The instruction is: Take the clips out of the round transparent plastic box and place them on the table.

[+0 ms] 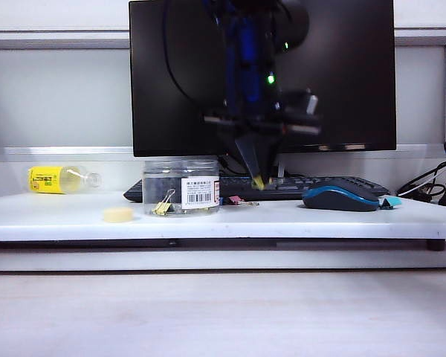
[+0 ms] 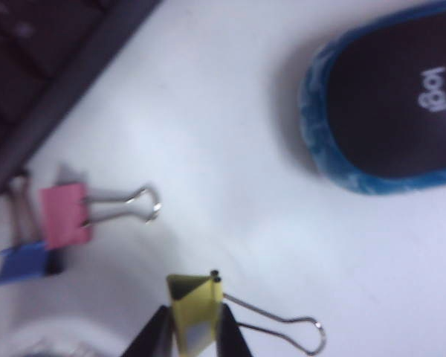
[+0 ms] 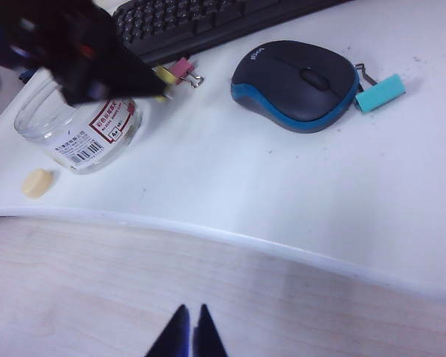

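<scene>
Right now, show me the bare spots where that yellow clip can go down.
Left gripper holds the yellow clip. Bare table lies between the plastic box and the mouse. Crowded by the keyboard, where the pink clip and blue clip lie.

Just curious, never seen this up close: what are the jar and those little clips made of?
The jar looks like clear glossy plastic: you see through its wall, and a paper label is stuck on. The yellow clip pinched in the left gripper looks like painted sheet metal with shiny bare wire handles; likewise the pink clip. The right gripper hangs shut off the table.
</scene>
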Robot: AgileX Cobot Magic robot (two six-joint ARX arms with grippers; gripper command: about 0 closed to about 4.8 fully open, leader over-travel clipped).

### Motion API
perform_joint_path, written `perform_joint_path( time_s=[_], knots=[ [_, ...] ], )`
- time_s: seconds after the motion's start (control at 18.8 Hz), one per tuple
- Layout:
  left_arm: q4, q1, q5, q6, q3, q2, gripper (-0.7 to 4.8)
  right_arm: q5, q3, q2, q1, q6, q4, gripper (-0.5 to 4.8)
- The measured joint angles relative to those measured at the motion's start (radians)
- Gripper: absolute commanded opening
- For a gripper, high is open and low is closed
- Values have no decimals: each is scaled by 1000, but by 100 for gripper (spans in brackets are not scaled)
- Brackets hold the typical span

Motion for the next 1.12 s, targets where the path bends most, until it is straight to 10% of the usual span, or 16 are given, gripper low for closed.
perform_joint_path(
  time_s=[0.27, 0.43, 1.12],
  knots=[
    [5, 1, 0, 0, 0, 20, 96, 0, 0, 0, 0, 0, 0, 22],
    [6, 13, 0, -1, 0, 20, 215, 0, 0, 0, 0, 0, 0, 22],
    [-23, 28, 12, 25, 0, -16, 262, -89, 0, -3, 0, 15, 84, 58]
  ],
)
